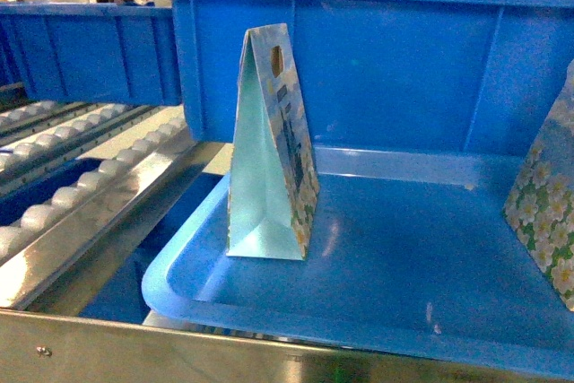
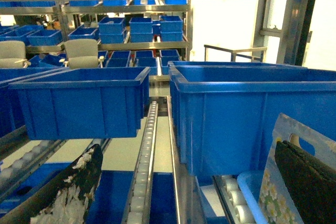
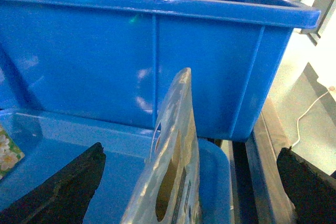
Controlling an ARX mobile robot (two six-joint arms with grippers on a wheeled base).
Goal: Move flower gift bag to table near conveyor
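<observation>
Big blue plastic bin fills the back of the head view, smooth ribbed walls, thick rolled rim; more bins of the same kind stacked on steel racks behind. In front of it a shallow blue tray, glossy, rounded corners, raised lip, sitting on the conveyor, which runs as steel-framed tracks with rows of small white rollers, shiny metal rail along the near edge. Two flower gift bags stand upright on the tray. Left bag: narrow triangular profile seen side-on, pale teal gusset folded inward, daisy print on the face, die-cut handle hole near the top. Right bag: only part in frame at the right edge, white daisies on green-blue paper, well apart from the left one. The table does not show in any view. Left gripper: two dark fingers spread wide, worn and flaked pad surface, the bag's handle edge just beside the right-hand finger, nothing clamped. Right gripper: black fingers spread wide on either side of the glossy bag top, not closed on it.
</observation>
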